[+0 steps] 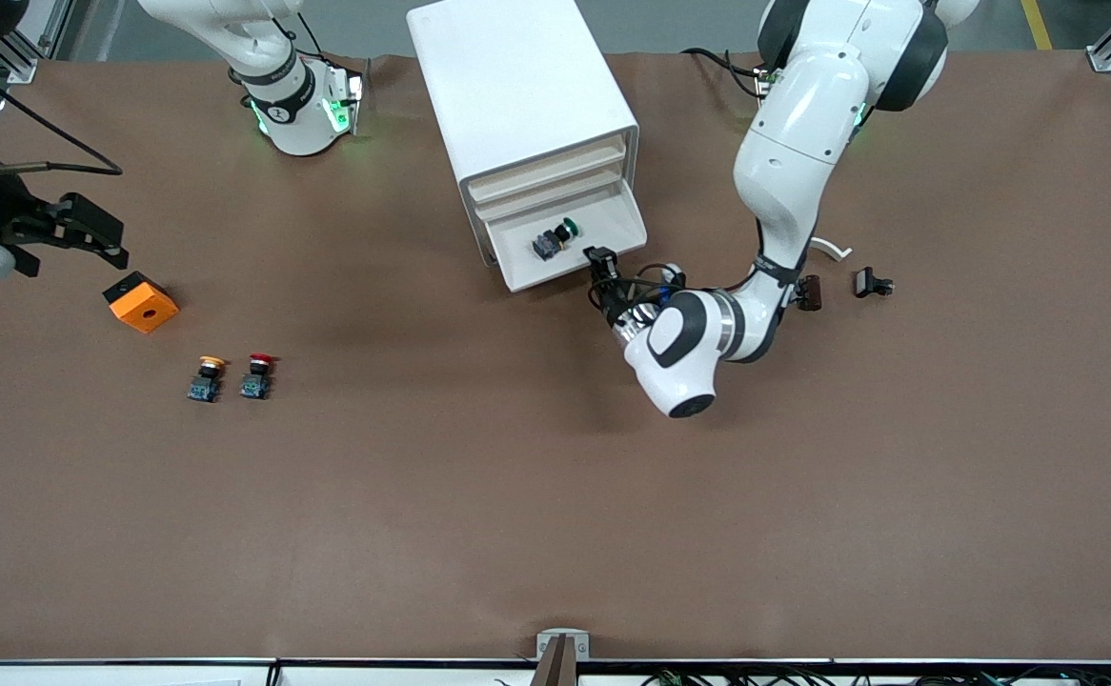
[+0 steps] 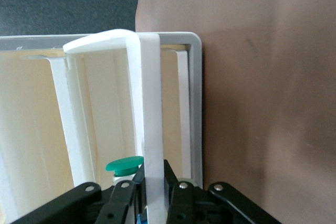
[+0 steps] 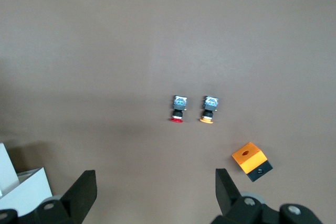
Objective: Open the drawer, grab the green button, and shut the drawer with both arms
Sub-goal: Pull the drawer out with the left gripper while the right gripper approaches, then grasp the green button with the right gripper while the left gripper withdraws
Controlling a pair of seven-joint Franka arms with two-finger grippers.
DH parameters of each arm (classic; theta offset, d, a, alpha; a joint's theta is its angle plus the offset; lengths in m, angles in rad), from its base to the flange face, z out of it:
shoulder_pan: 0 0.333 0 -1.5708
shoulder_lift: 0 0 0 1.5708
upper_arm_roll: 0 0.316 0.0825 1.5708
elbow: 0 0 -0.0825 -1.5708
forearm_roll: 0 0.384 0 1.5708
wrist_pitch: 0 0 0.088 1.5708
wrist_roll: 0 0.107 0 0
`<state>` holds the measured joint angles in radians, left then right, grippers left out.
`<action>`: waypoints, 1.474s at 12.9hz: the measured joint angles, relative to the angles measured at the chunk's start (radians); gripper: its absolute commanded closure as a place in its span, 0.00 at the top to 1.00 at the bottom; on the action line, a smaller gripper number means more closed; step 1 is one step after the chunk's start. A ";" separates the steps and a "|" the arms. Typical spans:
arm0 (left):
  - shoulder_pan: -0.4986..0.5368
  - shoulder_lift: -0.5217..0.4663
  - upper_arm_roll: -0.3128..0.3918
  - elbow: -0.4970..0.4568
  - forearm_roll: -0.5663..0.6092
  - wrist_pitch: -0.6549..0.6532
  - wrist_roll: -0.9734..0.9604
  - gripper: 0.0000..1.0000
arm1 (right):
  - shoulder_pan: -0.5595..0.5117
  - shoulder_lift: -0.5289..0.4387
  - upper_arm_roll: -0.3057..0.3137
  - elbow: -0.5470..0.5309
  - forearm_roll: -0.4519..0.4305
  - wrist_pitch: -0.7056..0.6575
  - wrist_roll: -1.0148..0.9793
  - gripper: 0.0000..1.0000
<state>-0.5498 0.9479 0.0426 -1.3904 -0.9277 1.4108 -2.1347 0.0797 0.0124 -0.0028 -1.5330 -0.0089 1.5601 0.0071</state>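
Front view: my left gripper (image 1: pixel 599 259) sits at the open drawer (image 1: pixel 613 229), jaws clamped on its front edge at the corner toward the left arm's end of the bench (image 1: pixel 555 495). Lowest drawer of the white cabinet (image 1: pixel 517 95), pulled out; the drawers above it are shut. Contents of tray: one green-capped button (image 1: pixel 555 238), lying on its side, just beside my jaws. My right gripper (image 1: pixel 70 233) is moving near the right arm's end of the bench, jaws wide apart, holding nothing. Loose on the bench: orange block (image 1: pixel 141 302), yellow-capped button (image 1: pixel 206 378), red-capped button (image 1: pixel 257 375); two small dark parts (image 1: pixel 841 286) and a white curved piece (image 1: pixel 832 250) near my left arm.

Left wrist view: drawer front (image 2: pixel 149 129) pinched between my fingers (image 2: pixel 181 195); green cap (image 2: pixel 124 165) right beside them inside the tray. Judgement: the drawer looks far enough out; I should hold it steady and level, without jerking, so the button does not roll.

Right wrist view: fingers (image 3: pixel 84 192) spread over bare bench; red-capped button (image 3: pixel 179 107), yellow-capped button (image 3: pixel 210 108) and orange block (image 3: pixel 252 160) below; a cabinet corner (image 3: pixel 21 190) at the edge. Judgement: this arm must travel to the tray and descend on the green cap alone, clear of my left jaws.
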 measured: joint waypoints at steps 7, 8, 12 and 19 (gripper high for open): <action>0.077 -0.001 0.033 0.076 0.001 0.036 0.043 1.00 | 0.317 0.027 0.011 -0.005 0.007 -0.030 0.693 1.00; 0.092 -0.003 0.048 0.105 0.001 0.038 0.043 1.00 | 0.361 0.037 0.012 -0.006 0.007 -0.030 0.781 1.00; 0.135 -0.044 0.187 0.182 0.001 0.036 0.158 1.00 | 0.501 0.112 0.012 -0.007 0.058 0.024 1.070 1.00; 0.117 -0.327 0.285 0.193 0.479 -0.039 0.395 1.00 | 0.663 0.286 0.011 -0.010 0.093 0.210 1.401 1.00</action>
<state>-0.4325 0.6214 0.3271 -1.1973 -0.4485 1.3720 -1.7401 0.7425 0.2985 0.0082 -1.5435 0.0845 1.7698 1.4083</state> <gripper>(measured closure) 0.000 0.000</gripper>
